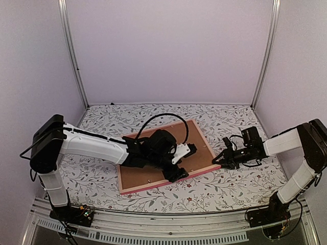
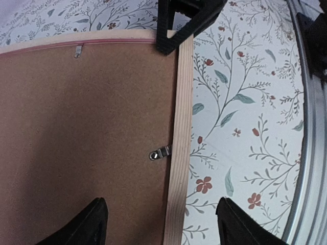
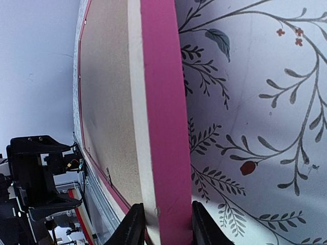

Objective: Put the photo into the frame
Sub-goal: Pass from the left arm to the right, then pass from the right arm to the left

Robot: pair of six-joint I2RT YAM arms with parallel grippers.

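Observation:
The pink frame lies face down on the table, with a brown backing board filling it. The photo is hidden. My left gripper hovers over the frame's near rail. In the left wrist view it is open, one finger over the board and the other over the tablecloth, straddling the wooden rail without touching it. My right gripper is at the frame's right corner. In the right wrist view it is closing on the pink rail, a finger on each side.
A small metal clip on the rail turns over the backing board. A floral tablecloth covers the table. A metal rail runs along the near edge, and white walls close in the back and sides.

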